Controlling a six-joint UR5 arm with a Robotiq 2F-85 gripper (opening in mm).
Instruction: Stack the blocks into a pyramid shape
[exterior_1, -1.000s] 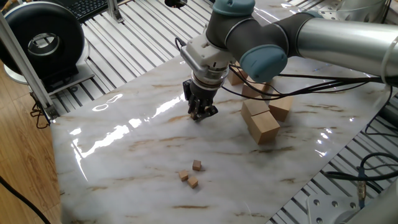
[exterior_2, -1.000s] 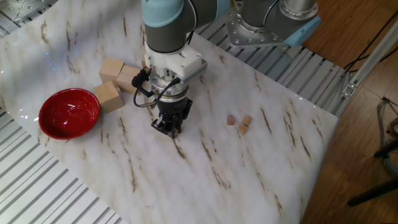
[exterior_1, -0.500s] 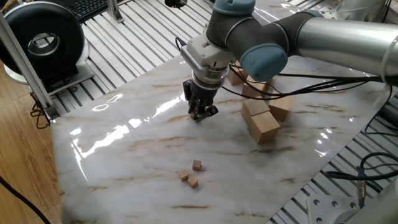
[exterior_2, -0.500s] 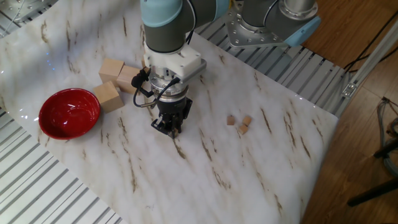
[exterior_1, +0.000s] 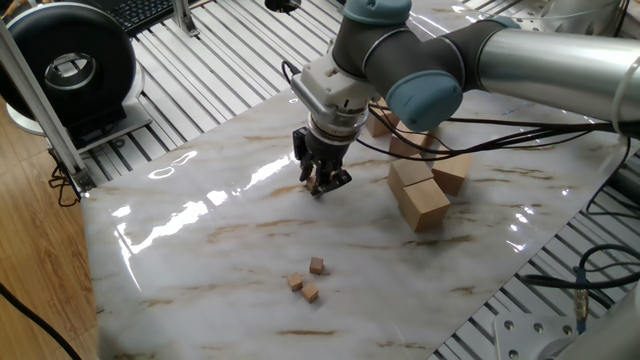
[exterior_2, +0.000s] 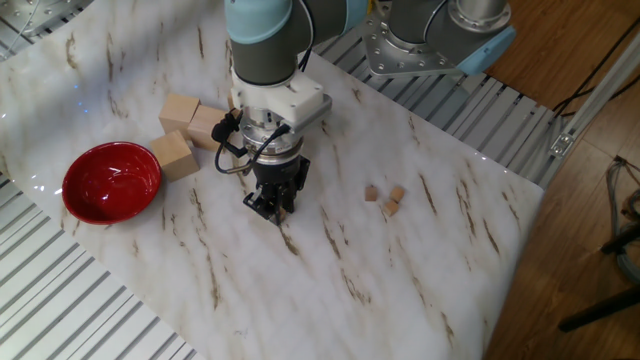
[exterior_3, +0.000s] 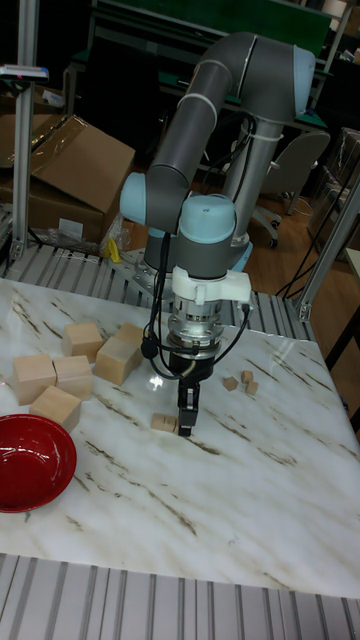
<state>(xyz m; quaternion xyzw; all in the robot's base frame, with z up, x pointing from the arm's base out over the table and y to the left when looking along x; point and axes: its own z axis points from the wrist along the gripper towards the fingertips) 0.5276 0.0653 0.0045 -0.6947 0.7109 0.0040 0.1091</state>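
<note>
Tall fixed view: gripper (exterior_3: 187, 424) hangs low over the marble table (exterior_3: 260, 500), fingers pointing down, close together. A row of at least two small tan cubes (exterior_3: 163, 423) sits on the marble just to the side of the fingertips; touching or apart, cannot tell. Whether the jaws clamp anything also cannot be told; in the two fixed views the fingertips (exterior_1: 322, 185) look dark and nearly closed, with no cube clearly visible there.

Three tiny cubes (exterior_1: 309, 279) lie in a loose cluster on the marble, well apart from the gripper (exterior_2: 273, 208), all at table level, none stacked. Same cluster in the other fixed view (exterior_2: 385, 198).

Large wooden blocks (exterior_2: 188, 132) grouped near the arm's base side. Red bowl (exterior_2: 111, 182) beside them.
</note>
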